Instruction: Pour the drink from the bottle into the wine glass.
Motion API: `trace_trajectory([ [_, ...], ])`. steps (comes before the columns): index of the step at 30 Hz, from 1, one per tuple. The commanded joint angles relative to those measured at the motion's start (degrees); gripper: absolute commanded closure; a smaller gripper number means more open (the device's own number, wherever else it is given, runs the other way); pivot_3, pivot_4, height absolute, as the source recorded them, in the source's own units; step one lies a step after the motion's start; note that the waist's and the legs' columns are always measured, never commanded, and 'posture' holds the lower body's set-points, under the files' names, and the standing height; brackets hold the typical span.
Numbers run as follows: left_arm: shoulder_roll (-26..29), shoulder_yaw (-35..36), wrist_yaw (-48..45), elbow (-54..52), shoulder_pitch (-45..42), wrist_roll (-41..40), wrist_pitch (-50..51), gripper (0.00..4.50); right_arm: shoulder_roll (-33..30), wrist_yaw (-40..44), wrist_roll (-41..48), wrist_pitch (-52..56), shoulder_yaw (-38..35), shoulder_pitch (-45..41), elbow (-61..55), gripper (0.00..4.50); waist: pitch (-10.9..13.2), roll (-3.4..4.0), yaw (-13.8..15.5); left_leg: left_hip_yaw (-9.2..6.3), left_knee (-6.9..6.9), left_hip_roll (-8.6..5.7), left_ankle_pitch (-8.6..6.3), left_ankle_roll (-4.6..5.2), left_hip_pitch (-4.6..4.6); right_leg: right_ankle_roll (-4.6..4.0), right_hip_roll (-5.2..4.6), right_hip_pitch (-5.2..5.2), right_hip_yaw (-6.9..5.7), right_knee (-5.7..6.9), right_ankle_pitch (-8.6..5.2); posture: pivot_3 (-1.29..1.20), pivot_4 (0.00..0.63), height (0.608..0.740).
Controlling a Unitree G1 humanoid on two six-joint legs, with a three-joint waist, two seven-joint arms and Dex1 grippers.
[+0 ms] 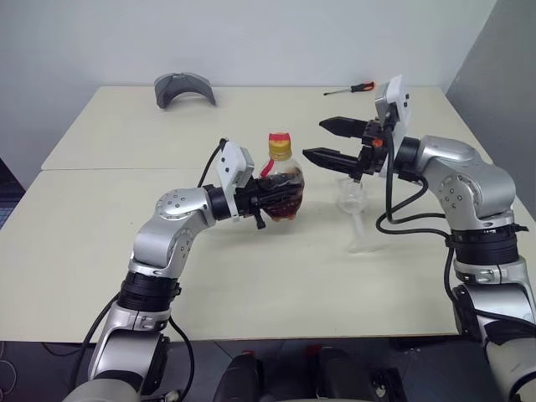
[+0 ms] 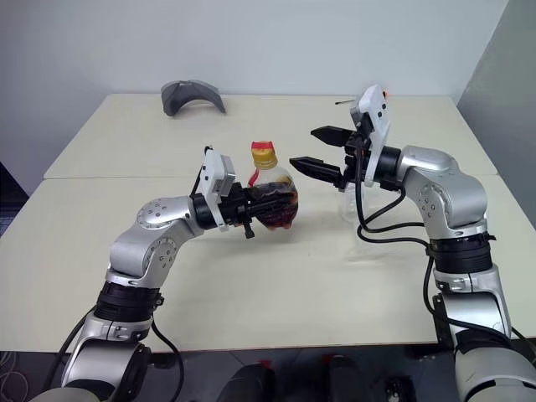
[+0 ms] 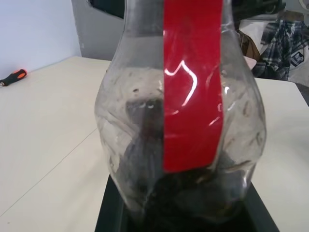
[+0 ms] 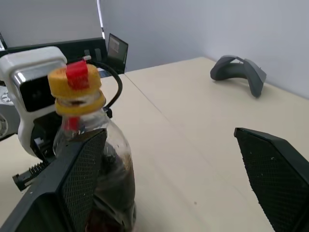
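From the head camera, our left gripper [image 1: 266,196] clenches the bottle [image 1: 283,180] upright above the table [image 1: 100,218]; our right gripper [image 1: 332,141] gapes near the cap [image 1: 279,145], above the wine glass [image 1: 353,203]. Left wrist: red label [image 3: 192,82], no readable writing. Right wrist: a careless reach for that cap could knock the glass over.

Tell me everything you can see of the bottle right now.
The bottle is small, squat, clear plastic, with a bulbous body, short neck, a red strip down its side and a yellow cap, still on. Dark reddish-brown drink fills its lower part. It stands upright above the table, held round the body by the left gripper, jaws shut on it. The open right gripper is close by, not touching.
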Motion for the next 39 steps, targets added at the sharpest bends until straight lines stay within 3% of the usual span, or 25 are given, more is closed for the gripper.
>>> trace_trajectory([
  [1, -0.09, 0.87, -0.5, -2.12, -1.1, -0.67, -1.36, 3.73, -0.61, 1.36, 1.47, 0.92, -0.7, 0.03, -2.88, 0.0, 0.0, 0.0, 0.01, 0.0, 0.0, 0.0, 0.0, -0.01, 0.0, 0.0, 0.0, 0.0, 0.0, 0.0, 0.0, 0.0, 0.15, 0.74],
  [4, 0.0, 1.03, -0.6, -1.76, -1.15, -0.57, -1.44, 3.73, 0.1, 3.53, 6.87, 5.98, -1.64, 0.25, -5.46, 0.0, 0.0, 0.0, 0.02, -0.01, 0.0, 0.0, 0.01, -0.02, -0.01, 0.0, 0.0, 0.0, 0.0, 0.0, 0.0, 0.0, 0.15, 0.74],
  [10, 0.14, 1.18, -0.44, -2.54, -0.75, -0.74, -0.85, 3.73, 3.23, 0.21, 10.85, 9.85, -2.87, -1.19, -7.02, 0.0, 0.0, 0.0, 0.01, -0.03, 0.0, 0.0, 0.0, 0.0, 0.0, 0.0, 0.0, 0.0, -0.01, 0.0, 0.0, 0.0, 0.15, 0.74],
  [20, 0.37, 1.12, -0.47, -2.88, -0.71, -0.87, -0.35, 3.73, 8.76, -1.9, 9.79, 7.6, -1.03, -4.13, -5.73, 0.0, 0.0, 0.0, 0.03, -0.03, 0.01, 0.0, 0.02, -0.03, 0.0, 0.0, 0.0, 0.0, -0.01, 0.01, 0.0, 0.0, 0.15, 0.74],
  [30, 0.26, 1.05, -0.11, -3.36, -0.34, -0.85, -0.23, 3.73, 10.03, -0.51, 6.79, 3.55, 1.54, -4.5, -3.81, 0.0, 0.0, 0.0, 0.01, -0.03, 0.01, -0.01, 0.02, -0.03, 0.01, 0.0, 0.0, 0.0, -0.01, 0.01, 0.0, 0.0, 0.15, 0.74],
  [33, 0.41, 1.22, -0.06, -3.27, -0.32, -0.77, -0.39, 3.73, 10.75, -0.93, 5.74, 1.71, 1.36, -4.88, -2.31, 0.58, 0.0, 0.0, 0.02, -0.03, 0.01, -0.01, 0.02, -0.04, 0.01, 0.0, 0.0, 0.0, -0.01, 0.0, 0.0, 0.0, 0.15, 0.74],
  [39, 0.46, 1.14, 0.12, -3.48, -0.28, -0.86, -0.24, 3.73, 11.54, -1.23, 4.08, -0.7, 1.2, -5.43, -0.61, 2.76, 0.0, 0.0, 0.0, -0.03, 0.01, -0.01, 0.03, -0.06, 0.01, 0.0, 0.0, 0.0, -0.01, 0.0, 0.0, 0.0, 0.15, 0.74],
])
